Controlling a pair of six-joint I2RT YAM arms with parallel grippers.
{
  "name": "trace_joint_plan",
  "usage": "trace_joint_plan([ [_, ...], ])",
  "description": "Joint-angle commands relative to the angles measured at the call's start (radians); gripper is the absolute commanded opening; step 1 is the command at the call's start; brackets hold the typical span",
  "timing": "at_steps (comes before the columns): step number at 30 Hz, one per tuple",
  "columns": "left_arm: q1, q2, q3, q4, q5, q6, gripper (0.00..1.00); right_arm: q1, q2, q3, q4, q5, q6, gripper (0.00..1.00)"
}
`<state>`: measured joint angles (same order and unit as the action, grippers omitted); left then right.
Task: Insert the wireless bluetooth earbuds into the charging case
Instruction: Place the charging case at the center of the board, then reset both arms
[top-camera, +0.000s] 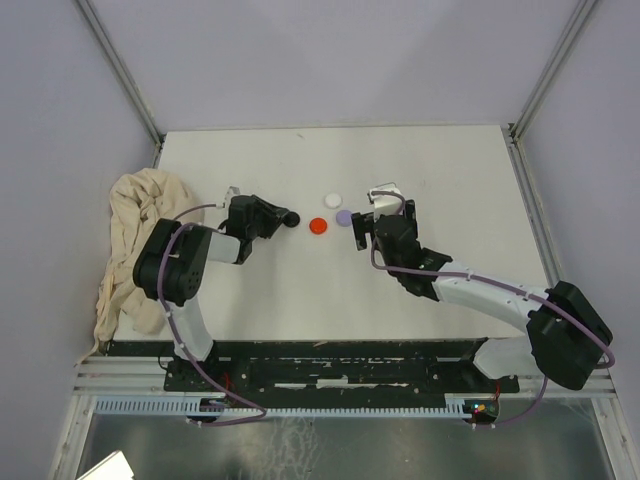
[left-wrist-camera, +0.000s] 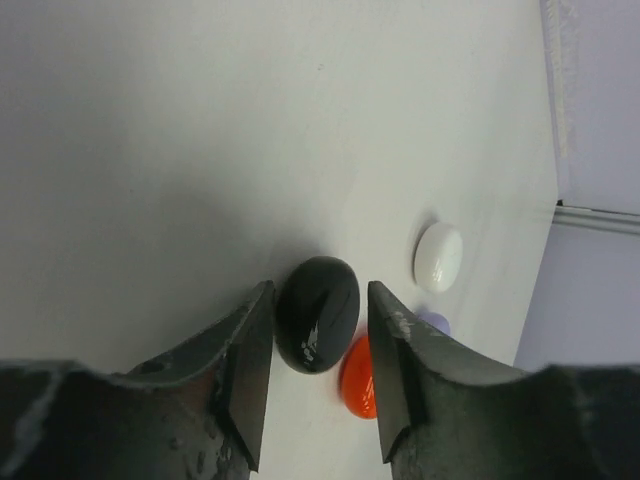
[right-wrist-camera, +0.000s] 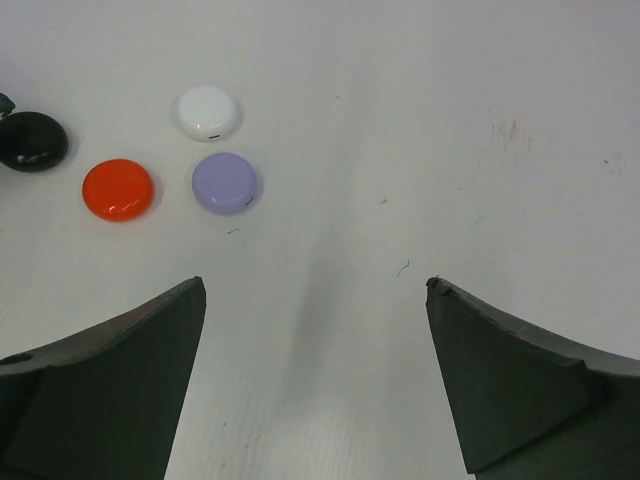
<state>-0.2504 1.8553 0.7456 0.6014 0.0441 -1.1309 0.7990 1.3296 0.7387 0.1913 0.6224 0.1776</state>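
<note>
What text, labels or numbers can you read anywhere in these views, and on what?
None readable.
The black disc, red disc, lilac disc and white disc have plain tops. The white disc shows one tiny dark mark near its edge, too small to read as text.

Crumpled beige cloth (top-camera: 125, 205) heaped at left edge of white table (top-camera: 450, 170); grey walls (top-camera: 300, 60) around.

Robotics lab test cell, white table (top-camera: 450, 170), plain panel walls (top-camera: 330, 60), metal corner posts (top-camera: 117, 62), black mounting plate (top-camera: 350, 375)
</note>
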Motion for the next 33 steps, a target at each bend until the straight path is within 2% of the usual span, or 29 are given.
trace_joint_plan([
  [1, 0.017, 0.005, 0.012, 0.002, 0.008, 0.076, 0.55, -0.013, -0.018, 0.055, -0.013, -0.031, 0.032, 0.99],
  [4, 0.029, -0.053, -0.006, -0.045, -0.01, 0.101, 0.67, -0.019, -0.02, 0.064, -0.035, -0.039, 0.052, 1.0],
  [10, 0.071, -0.276, -0.087, -0.201, -0.101, 0.157, 0.69, -0.045, -0.047, 0.073, -0.067, -0.021, 0.177, 0.99],
  [13, 0.076, -0.438, -0.136, -0.297, -0.173, 0.194, 0.72, -0.045, -0.059, 0.121, -0.183, 0.124, 0.275, 1.0],
  [16, 0.079, -0.616, -0.198, -0.361, -0.237, 0.214, 0.78, -0.046, -0.057, 0.199, -0.383, 0.314, 0.416, 1.0],
  [19, 0.085, -0.724, -0.249, -0.395, -0.241, 0.215, 0.81, -0.045, -0.041, 0.261, -0.555, 0.446, 0.505, 0.99],
  [22, 0.085, -0.764, -0.275, -0.386, -0.196, 0.204, 0.82, -0.046, -0.043, 0.296, -0.68, 0.514, 0.58, 0.99],
  [27, 0.084, -0.786, -0.253, -0.419, -0.092, 0.217, 0.82, -0.046, -0.067, 0.3, -0.727, 0.554, 0.63, 1.0],
  [29, 0.084, -0.814, -0.261, -0.427, -0.086, 0.224, 0.81, -0.046, -0.064, 0.329, -0.794, 0.566, 0.666, 1.0],
  [33, 0.085, -0.867, -0.267, -0.451, -0.079, 0.243, 0.82, -0.043, -0.05, 0.346, -0.808, 0.548, 0.68, 1.0],
])
